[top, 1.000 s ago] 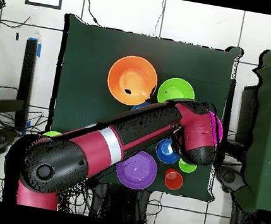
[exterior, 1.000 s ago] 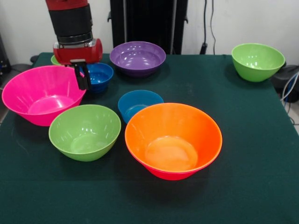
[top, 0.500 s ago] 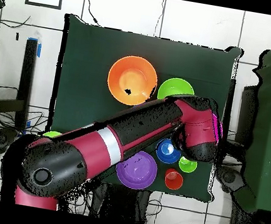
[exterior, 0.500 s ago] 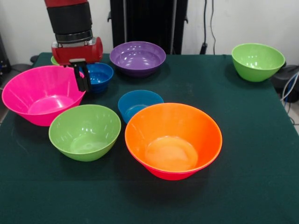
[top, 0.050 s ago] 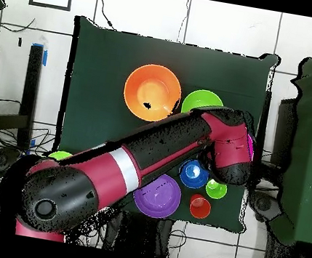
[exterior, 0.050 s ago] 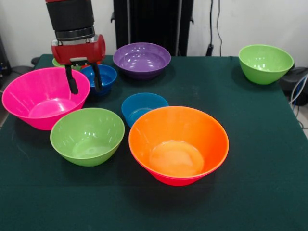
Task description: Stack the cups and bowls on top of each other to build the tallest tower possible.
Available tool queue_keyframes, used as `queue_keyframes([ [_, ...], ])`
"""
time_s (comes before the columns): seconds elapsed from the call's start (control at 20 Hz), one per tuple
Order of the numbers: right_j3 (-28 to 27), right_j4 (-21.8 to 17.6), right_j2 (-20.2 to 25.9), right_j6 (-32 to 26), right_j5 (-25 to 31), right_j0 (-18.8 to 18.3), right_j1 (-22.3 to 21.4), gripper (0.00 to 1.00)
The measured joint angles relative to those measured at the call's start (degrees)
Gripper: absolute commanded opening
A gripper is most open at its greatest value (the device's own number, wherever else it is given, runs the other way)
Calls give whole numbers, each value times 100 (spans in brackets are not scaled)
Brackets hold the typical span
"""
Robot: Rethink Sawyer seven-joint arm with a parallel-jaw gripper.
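Front view: the end effector is seen with fingers apart over the pink bowl rim, at 10 o'clock from the orange bowl on the counter.

The hand hangs with its two fingers spread, straddling the rim where the big glossy pink plastic bowl and a small blue plastic bowl sit close together. Just in front of it a green plastic bowl crowds the gap. Well away from the hand, the dark green tabletop lies open.
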Motion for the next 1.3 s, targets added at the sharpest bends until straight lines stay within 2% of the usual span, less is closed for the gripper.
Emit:
queue_keyframes([
  [0.35,-2,-208,0,-115,0,6,-85,100],
  [0.7,-1,-399,-1,-545,0,27,-152,100],
  [1.3,-1,-388,32,-1259,0,150,-150,100],
])
